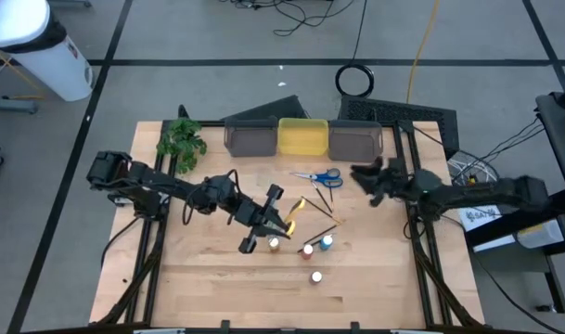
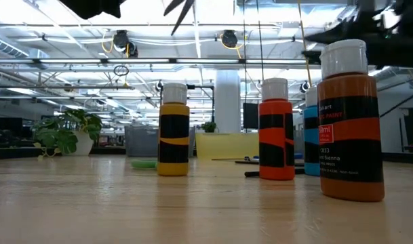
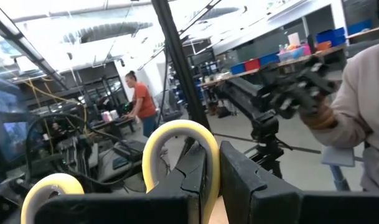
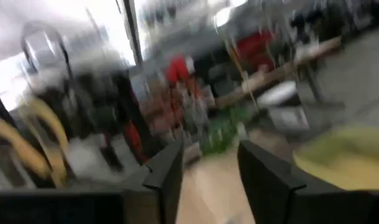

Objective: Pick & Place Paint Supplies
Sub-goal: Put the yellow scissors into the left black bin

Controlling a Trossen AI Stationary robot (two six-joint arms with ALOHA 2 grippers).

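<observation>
- The left pincer (image 1: 284,221) is clamped on the yellow-handled scissors (image 1: 294,211), held up off the counter (image 1: 208,278) just beside the paint bottles (image 1: 310,250); in the left wrist view a yellow handle loop (image 3: 177,155) sits right against the dark fingers.
- To carry well, lift clear of the bottle caps before swinging toward the bins (image 1: 301,137), so the hanging blades knock nothing over.
- The right pincer (image 1: 364,176), fingers apart and empty, hangs near the grey bin (image 1: 356,139).
- The blue-handled scissors (image 1: 321,176) and thin brushes (image 1: 324,228) lie on the counter between bottles and bins.
</observation>
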